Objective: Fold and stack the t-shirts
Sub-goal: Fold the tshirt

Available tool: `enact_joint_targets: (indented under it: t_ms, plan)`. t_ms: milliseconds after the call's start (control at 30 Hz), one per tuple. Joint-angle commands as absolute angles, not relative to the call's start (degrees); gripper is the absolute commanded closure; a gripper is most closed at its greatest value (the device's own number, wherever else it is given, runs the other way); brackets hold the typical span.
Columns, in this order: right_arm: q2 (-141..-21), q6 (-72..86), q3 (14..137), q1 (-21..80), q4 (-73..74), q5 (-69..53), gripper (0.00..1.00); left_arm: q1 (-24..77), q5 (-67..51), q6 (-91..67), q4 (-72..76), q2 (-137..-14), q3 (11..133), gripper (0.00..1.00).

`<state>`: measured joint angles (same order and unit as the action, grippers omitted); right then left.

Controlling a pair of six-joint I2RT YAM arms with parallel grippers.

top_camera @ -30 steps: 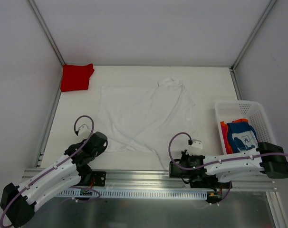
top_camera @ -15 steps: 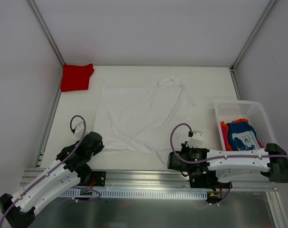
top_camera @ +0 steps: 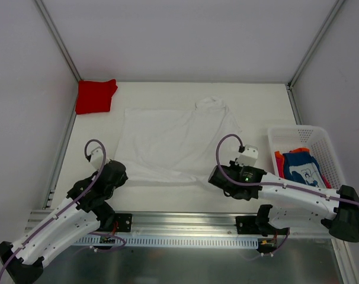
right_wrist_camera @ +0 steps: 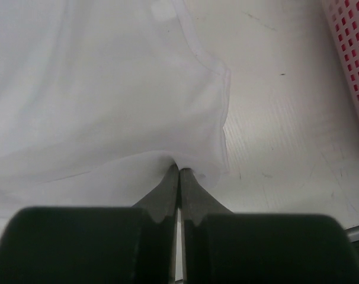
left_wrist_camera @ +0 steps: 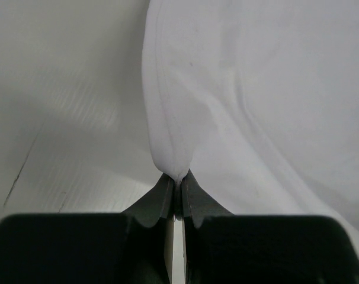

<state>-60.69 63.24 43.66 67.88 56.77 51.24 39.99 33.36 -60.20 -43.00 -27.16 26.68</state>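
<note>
A white t-shirt (top_camera: 173, 139) lies spread on the table's middle, collar toward the right. My left gripper (left_wrist_camera: 178, 177) is shut on its near left hem, which rises in a pinched fold (left_wrist_camera: 167, 136). My right gripper (right_wrist_camera: 179, 170) is shut on the near right corner of the same white t-shirt (right_wrist_camera: 108, 89). In the top view the left gripper (top_camera: 116, 173) and right gripper (top_camera: 218, 176) sit at the shirt's two near corners. A folded red t-shirt (top_camera: 95, 96) lies at the back left. A blue printed t-shirt (top_camera: 302, 168) and an orange-red one (top_camera: 279, 167) sit in the basket.
A white plastic mesh basket (top_camera: 298, 133) stands at the right edge, its wall also visible in the right wrist view (right_wrist_camera: 351, 53). Metal frame rails (top_camera: 61, 154) border the table on the left and right. The arm bases sit on the near rail (top_camera: 185, 222).
Both arms have moved away from the near edge toward the back, dragging the shirt's near side with them. The side's hanging right corner has lifted.
</note>
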Motion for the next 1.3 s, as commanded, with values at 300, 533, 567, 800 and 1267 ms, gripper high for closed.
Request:
enact_joint_targets:
  t_ms: [300, 533, 567, 800, 1267]
  plan:
    - [-63.9, 45.0, 46.3, 56.5, 44.8, 50.5, 1.00, 39.3, 39.9, -58.5, -42.9, -31.6, 29.1, 1.00]
    - [-70.8, 37.8, 52.0, 52.8, 38.5, 48.5, 0.99, 39.3, 42.7, -55.5, -37.5, -38.0, 30.6, 1.00]
    - [-71.9, 37.3, 52.8, 52.6, 38.2, 48.2, 1.00, 39.3, 42.8, -55.1, -36.7, -38.8, 30.8, 1.00]
    - [-78.8, 33.2, 58.3, 49.8, 35.5, 46.2, 0.99, 37.9, 41.9, -52.4, -29.8, -45.6, 31.8, 1.00]
    - [-86.3, 28.7, 62.9, 45.1, 32.7, 44.7, 1.00, 30.2, 37.8, -46.8, -23.2, -47.9, 30.1, 1.00]
